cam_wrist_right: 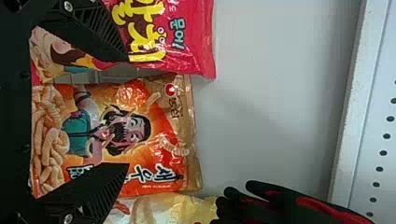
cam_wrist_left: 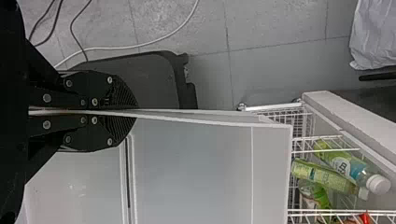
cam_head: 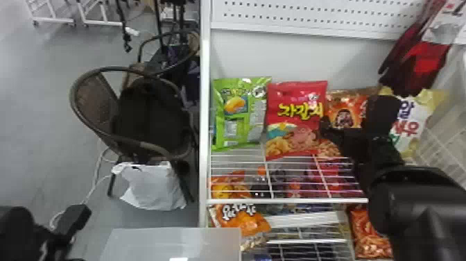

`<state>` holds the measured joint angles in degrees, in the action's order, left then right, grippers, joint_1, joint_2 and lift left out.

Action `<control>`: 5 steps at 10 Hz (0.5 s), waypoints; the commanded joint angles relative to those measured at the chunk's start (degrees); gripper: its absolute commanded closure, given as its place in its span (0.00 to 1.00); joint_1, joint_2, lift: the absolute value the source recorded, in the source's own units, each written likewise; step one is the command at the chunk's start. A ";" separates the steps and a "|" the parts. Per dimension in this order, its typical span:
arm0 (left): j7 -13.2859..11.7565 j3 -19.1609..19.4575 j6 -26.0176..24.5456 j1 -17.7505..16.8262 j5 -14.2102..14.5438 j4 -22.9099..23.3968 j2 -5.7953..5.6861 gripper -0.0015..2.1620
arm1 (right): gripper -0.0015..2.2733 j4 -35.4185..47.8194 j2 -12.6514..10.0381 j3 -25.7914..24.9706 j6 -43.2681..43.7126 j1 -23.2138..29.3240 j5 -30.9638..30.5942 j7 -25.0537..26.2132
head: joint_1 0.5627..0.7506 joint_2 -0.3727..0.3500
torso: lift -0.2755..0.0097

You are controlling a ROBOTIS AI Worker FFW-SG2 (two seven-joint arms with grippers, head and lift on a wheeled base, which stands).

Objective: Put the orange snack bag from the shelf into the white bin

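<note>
Right tool (cam_head: pixel 353 114) at the upper wire shelf (cam_head: pixel 287 201), its fingers apart, one to each side of the orange snack bag (cam_wrist_right: pixel 140 135); nothing clamped. The bag stands on that shelf near the back panel, face toward the robot, shrimp-shaped snacks and a bearded cartoon man printed on it. One finger lies in front of the neighbouring red snack bag (cam_head: pixel 294 118), the other across the orange bag's far side edge as the wrist camera sees it; contact with the orange bag cannot be told. Left tool (cam_head: pixel 71 224) low at the robot's left, fingers together on the thin side wall of the white bin (cam_head: pixel 173 244), which sits before the shelving. Row on the shelf, from the left: green snack bag (cam_head: pixel 239 114), the red one, the orange one, then a white-and-yellow snack bag (cam_head: pixel 409 119). Black-and-red gloves (cam_head: pixel 421 67) hang above the right end. Lower down, at left, another orange bag (cam_head: pixel 241 220). Bottles (cam_wrist_left: pixel 345 170) lower in the rack, by the left wrist view. To the left of the shelving, a wicker chair (cam_head: pixel 95 93) with a white plastic bag (cam_head: pixel 154 189) on the floor by its legs.
</note>
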<state>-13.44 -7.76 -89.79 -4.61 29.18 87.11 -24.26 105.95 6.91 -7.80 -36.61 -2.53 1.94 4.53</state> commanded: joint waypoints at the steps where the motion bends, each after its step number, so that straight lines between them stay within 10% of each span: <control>1: 0.00 0.46 -0.24 0.74 0.00 0.43 0.01 0.99 | 0.04 -3.21 0.91 0.24 -0.09 -2.48 -0.09 0.22 | 0.70 0.35 | 0.97; 5: -0.09 1.69 -0.24 1.97 0.00 0.96 0.18 0.99 | 0.04 -10.50 2.14 1.12 1.84 -6.97 -0.27 2.68 | 0.70 0.32 | 0.97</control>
<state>-13.50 -6.35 -89.79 -2.91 29.10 87.94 -24.08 96.33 8.98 -6.78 -35.14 -8.89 1.74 7.16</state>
